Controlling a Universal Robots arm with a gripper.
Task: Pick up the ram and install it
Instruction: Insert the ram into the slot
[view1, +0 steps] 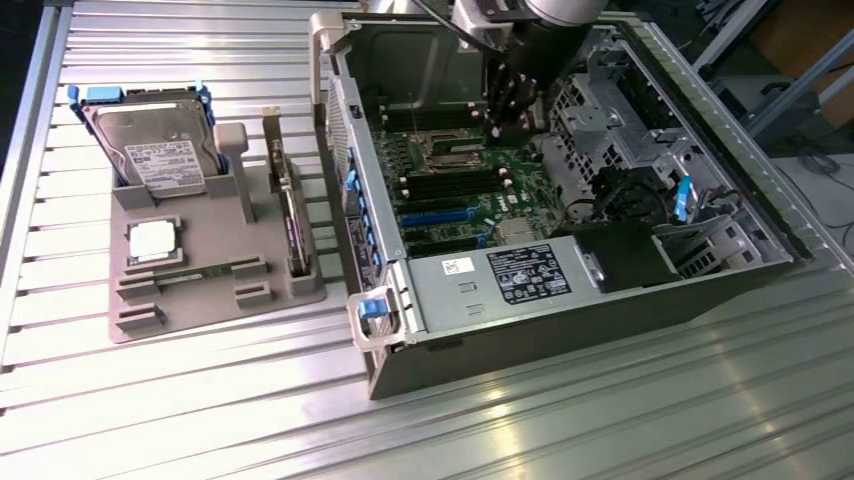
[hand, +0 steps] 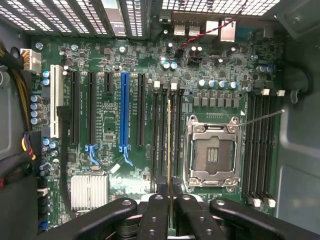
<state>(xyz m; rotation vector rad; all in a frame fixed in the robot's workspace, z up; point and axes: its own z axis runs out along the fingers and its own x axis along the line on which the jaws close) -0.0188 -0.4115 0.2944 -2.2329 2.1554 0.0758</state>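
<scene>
Ram edge-on, chips hidden; pincer pt. cut off.

Black claw, yellow-green ram, green mobo

White glare streaks the ribbed metal counter; the computer case's inside lies in shadow. Close up, the circuit board is evenly lit, the claw a dark silhouette.

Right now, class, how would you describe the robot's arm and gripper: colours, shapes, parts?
The arm ends in a rounded silver-grey wrist section. The gripper is all black: two slim fingers flanked by thicker outer links, joined at round pivot pins.
</scene>
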